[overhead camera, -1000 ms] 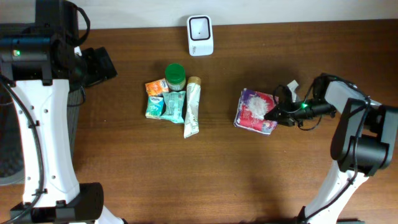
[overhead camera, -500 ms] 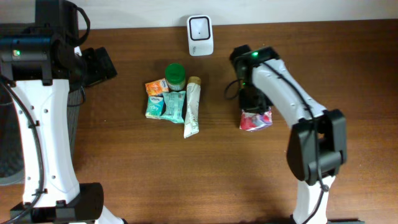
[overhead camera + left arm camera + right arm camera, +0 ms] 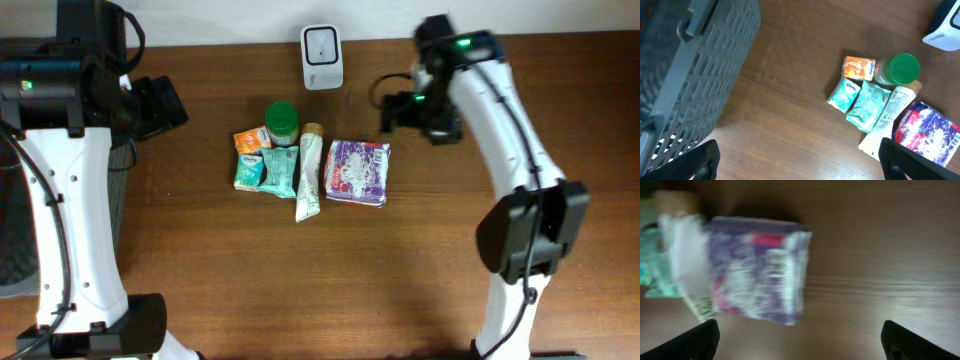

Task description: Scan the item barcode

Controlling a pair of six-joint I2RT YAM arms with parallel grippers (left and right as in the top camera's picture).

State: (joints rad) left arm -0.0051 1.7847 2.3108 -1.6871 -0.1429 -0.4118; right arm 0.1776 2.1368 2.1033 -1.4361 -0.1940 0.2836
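The item, a purple, white and red packet (image 3: 357, 172), lies flat on the table, touching the white tube (image 3: 309, 172). It looks blurred in the right wrist view (image 3: 757, 270) and sits at the lower right of the left wrist view (image 3: 930, 132). The white scanner (image 3: 322, 57) stands at the back edge. My right gripper (image 3: 392, 108) hovers behind and right of the packet, open and holding nothing (image 3: 802, 341). Far to the left, my left gripper (image 3: 165, 105) is open too, over bare wood (image 3: 800, 162).
A green-capped bottle (image 3: 282, 122), an orange packet (image 3: 250, 140) and two teal tissue packs (image 3: 265, 172) cluster left of the tube. A grey slatted basket (image 3: 690, 75) stands at the table's left end.
The right gripper opened and let go of the packet, which now lies flat beside the tube, further left. The right arm rose toward the back. The left arm has not moved.
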